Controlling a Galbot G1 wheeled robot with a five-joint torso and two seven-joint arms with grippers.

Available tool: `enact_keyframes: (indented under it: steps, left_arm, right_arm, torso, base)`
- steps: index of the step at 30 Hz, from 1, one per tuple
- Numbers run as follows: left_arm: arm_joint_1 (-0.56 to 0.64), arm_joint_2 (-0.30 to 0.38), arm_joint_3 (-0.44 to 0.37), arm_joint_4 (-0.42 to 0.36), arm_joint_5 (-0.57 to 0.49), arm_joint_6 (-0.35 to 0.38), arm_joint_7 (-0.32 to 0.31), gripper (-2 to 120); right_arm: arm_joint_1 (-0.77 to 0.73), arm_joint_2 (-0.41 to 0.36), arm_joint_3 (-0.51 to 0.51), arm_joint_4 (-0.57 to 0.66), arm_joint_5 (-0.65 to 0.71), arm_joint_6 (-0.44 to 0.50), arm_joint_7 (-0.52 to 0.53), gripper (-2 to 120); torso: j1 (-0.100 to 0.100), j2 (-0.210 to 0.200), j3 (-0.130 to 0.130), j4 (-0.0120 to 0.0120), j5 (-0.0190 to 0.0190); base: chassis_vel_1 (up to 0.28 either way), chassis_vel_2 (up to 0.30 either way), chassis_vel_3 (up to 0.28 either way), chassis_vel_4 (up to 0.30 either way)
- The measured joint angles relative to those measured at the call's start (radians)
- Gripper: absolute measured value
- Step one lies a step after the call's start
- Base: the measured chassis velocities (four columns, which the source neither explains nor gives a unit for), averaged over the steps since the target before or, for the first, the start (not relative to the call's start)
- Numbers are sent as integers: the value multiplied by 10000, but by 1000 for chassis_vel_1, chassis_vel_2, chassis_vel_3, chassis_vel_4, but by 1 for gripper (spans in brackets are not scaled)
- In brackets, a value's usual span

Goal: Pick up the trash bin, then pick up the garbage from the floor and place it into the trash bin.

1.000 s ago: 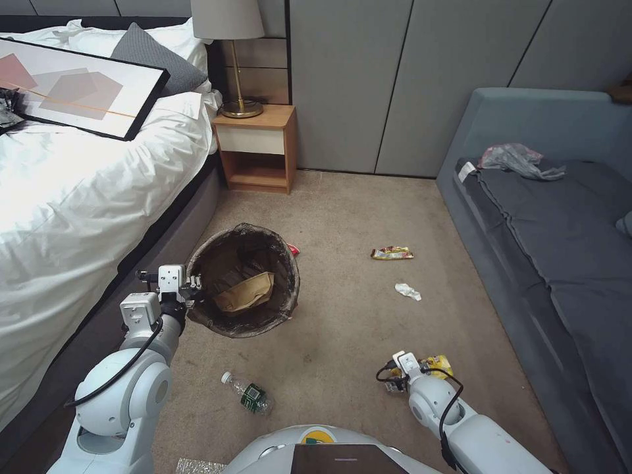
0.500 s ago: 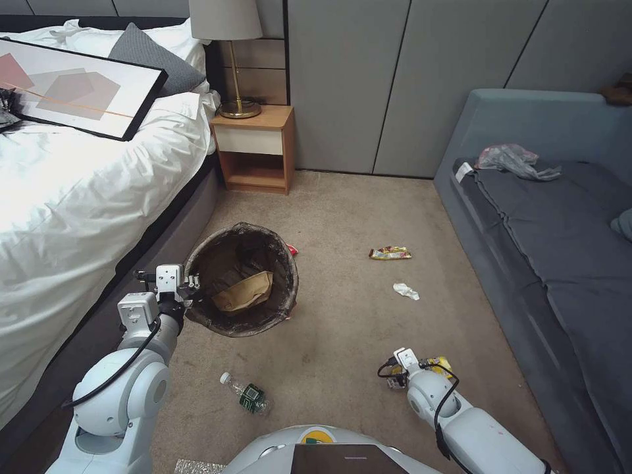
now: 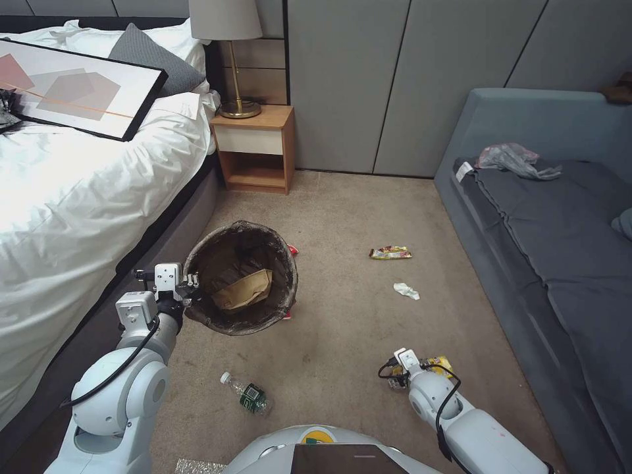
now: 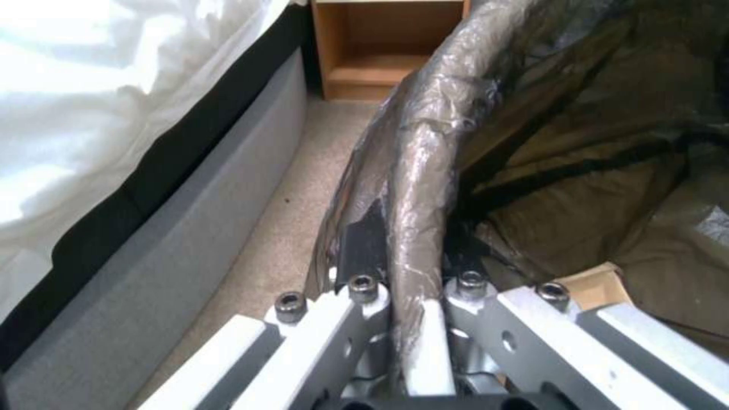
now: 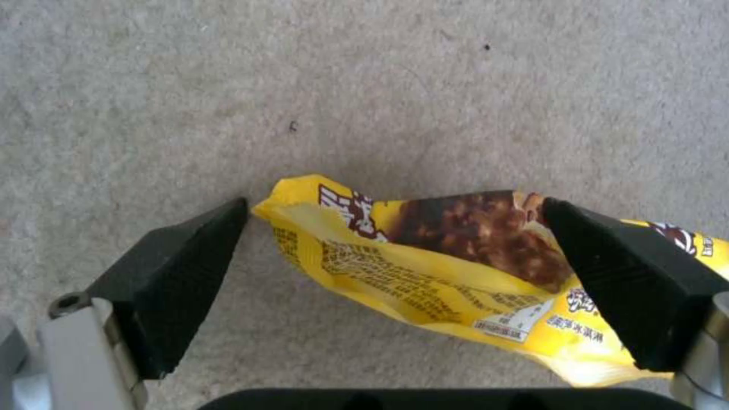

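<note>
The trash bin, lined with a dark bag, is on the carpet beside the bed with brown paper inside. My left gripper is shut on its left rim, one finger inside and one outside. My right gripper is low over the carpet and open, its black fingers on either side of a yellow snack wrapper, which is part of the garbage. Other garbage lies around: a multicoloured wrapper, a white tissue, a clear bottle and a tiny red wrapper behind the bin.
The bed runs along the left with a framed picture on it. A wooden nightstand with a lamp stands at the back. A grey sofa lines the right. Open carpet lies between the bin and the sofa.
The camera shifted slightly. The bin and my left gripper have edged up a little. My right gripper has stayed around the yellow wrapper.
</note>
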Motion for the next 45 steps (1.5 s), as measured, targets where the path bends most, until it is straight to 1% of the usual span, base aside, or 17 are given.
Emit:
enact_keyframes:
  steps: [4,6,7,9,11,13,14,17,19,20,21,23,24,26,27,29,45]
  left_arm:
    - [-12,-11,0,7,0,0,0,0]
    - [-21,-9,-8,15,0,0,9,0]
    - [-21,-9,-8,15,0,0,9,0]
    - [-26,-11,-14,18,1,0,9,0]
    - [-26,-14,-14,17,4,0,10,0]
    - [-26,-30,-6,19,8,0,18,0]
    - [-26,-30,-6,19,8,0,18,0]
    - [-25,-32,3,19,16,0,27,0]
    - [-24,-31,-4,18,16,0,32,0]
    - [-23,-23,-14,14,17,0,37,0]
    - [-23,-23,-14,14,17,0,37,0]
    - [-22,-21,-17,11,18,0,43,0]
    - [-22,-21,-17,11,18,0,43,0]
    - [-27,-29,-8,11,26,0,45,0]
    - [-27,-29,-8,11,26,0,45,0]
    - [-27,-48,16,11,32,0,47,0]
    - [-4,-30,27,-32,46,0,53,0]
  right_arm:
    - [-19,-27,-10,60,-10,-9,6,92]
    - [-124,-104,-25,257,-11,-25,33,84]
    - [-124,-104,-25,257,-11,-25,33,84]
    - [-319,-179,-37,606,0,-29,100,73]
    - [-383,-207,-42,741,23,-45,130,69]
    - [-499,-260,-55,1099,95,-49,169,57]
    - [-499,-260,-55,1099,95,-49,169,57]
    - [-515,-286,-65,1226,147,-51,170,43]
    - [-519,-300,-72,1261,157,-52,170,39]
    - [-520,-325,-80,1296,161,-53,169,30]
    - [-520,-325,-80,1296,161,-53,169,30]
    - [-517,-337,-87,1307,166,-55,167,21]
    - [-517,-337,-87,1307,166,-55,167,21]
    - [-505,-349,-94,1324,166,-55,168,10]
    - [-505,-349,-94,1324,166,-55,168,10]
    - [-486,-364,-100,1378,180,-57,187,0]
    - [-457,-333,-101,1416,277,-58,323,0]
  torso:
    - [0,-1,1,1,2]
    - [1,-2,2,3,8]
    - [1,-2,2,3,8]
    - [1,-3,2,4,15]
    - [1,-3,3,2,11]
    - [1,-3,2,-3,5]
    - [1,-3,2,-3,5]
    - [1,-3,2,-1,3]
    - [1,-3,2,-2,3]
    - [1,-3,2,-1,1]
    - [1,-3,2,-1,1]
    - [1,-3,1,-1,1]
    - [1,-3,1,-1,1]
    - [1,-3,1,-1,0]
    - [1,-3,1,-1,0]
    - [1,-3,1,-2,0]
    - [1,-2,1,-2,-1]
  base:
    - [0,0,0,0]
    - [0,0,0,0]
    - [0,0,0,0]
    - [0,0,0,0]
    - [0,0,0,0]
    - [0,0,0,0]
    - [0,0,0,0]
    - [0,0,0,0]
    - [0,0,0,0]
    - [0,0,0,0]
    - [0,0,0,0]
    - [0,0,0,0]
    - [0,0,0,0]
    - [0,0,0,0]
    - [0,0,0,0]
    - [0,0,0,0]
    - [0,0,0,0]
